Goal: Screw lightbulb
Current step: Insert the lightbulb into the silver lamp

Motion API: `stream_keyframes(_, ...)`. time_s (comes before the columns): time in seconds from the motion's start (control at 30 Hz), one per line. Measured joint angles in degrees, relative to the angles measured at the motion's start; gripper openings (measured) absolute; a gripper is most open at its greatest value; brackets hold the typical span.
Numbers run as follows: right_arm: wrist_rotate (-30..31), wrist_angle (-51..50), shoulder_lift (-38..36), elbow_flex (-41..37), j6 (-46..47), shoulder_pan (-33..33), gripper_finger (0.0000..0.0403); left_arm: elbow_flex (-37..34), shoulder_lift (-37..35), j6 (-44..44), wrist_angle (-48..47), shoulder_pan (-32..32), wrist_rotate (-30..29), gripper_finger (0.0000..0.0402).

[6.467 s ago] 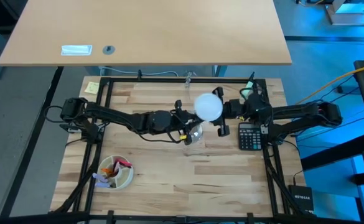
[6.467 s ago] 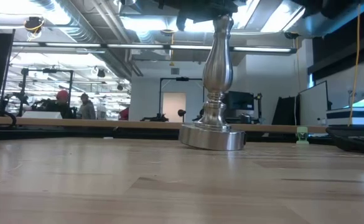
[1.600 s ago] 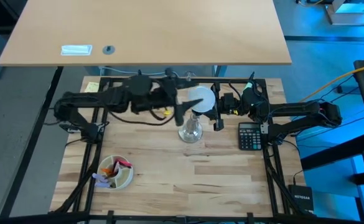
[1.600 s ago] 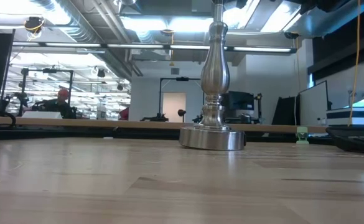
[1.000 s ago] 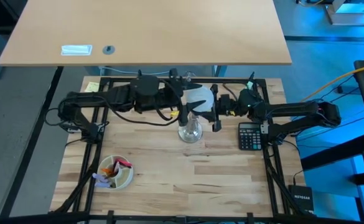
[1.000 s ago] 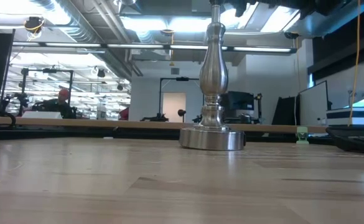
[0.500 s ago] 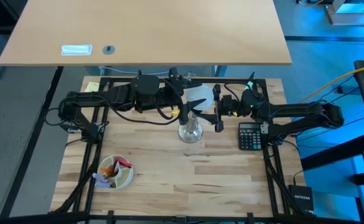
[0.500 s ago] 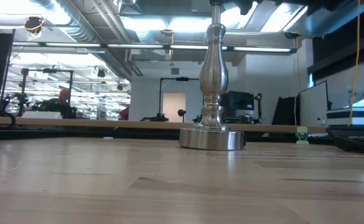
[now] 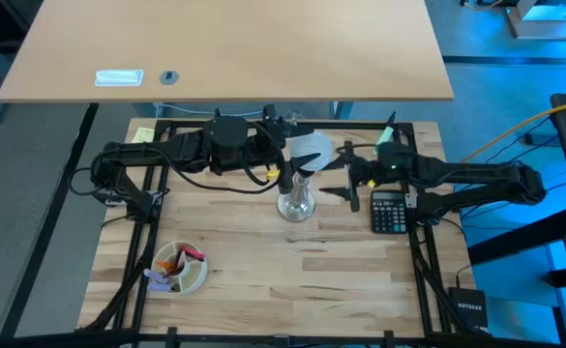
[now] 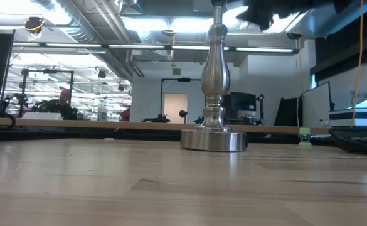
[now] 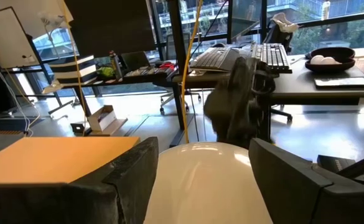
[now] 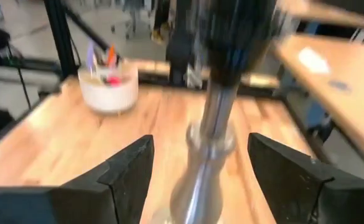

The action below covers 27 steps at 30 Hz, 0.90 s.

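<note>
Right gripper (image 9: 347, 180) let go of the lightbulb (image 9: 307, 150), pulled back toward the calculator (image 9: 389, 213); left gripper (image 9: 281, 147) took over the bulb.

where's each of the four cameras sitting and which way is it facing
High: overhead, straight down; both arms, lightbulb, stand, calculator.
Low: at tabletop height, level across the table; a blurred arm part at the top.
Left wrist: behind the left hand, which holds the lightbulb.
Right wrist: behind the open right hand, facing the stand.
All four show the lightbulb or the stand.
</note>
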Motion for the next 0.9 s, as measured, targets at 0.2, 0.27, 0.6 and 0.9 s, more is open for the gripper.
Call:
stream_keyframes(0.2,1.83,14.11,4.49,-9.54,0.32,-0.04,0.0264,-0.02,0.04,-0.02,-0.01,0.0,0.0,0.0244)
stream_keyframes(0.27,2.76,23.38,6.71,-12.81,0.58,-0.04,0.0264,-0.02,0.04,-0.02,-0.03,0.0,0.01,0.0244)
stream_keyframes(0.6,0.36,36.91,20.88,-13.28,3.15,-0.2,0.0264,-0.04,0.04,0.12,-0.1,0.0,0.01,0.0244)
stream_keyframes(0.9,-0.46,40.84,22.25,-11.59,5.15,-1.24,0.0261,-0.07,0.05,0.15,-0.12,-0.02,0.02,0.0244)
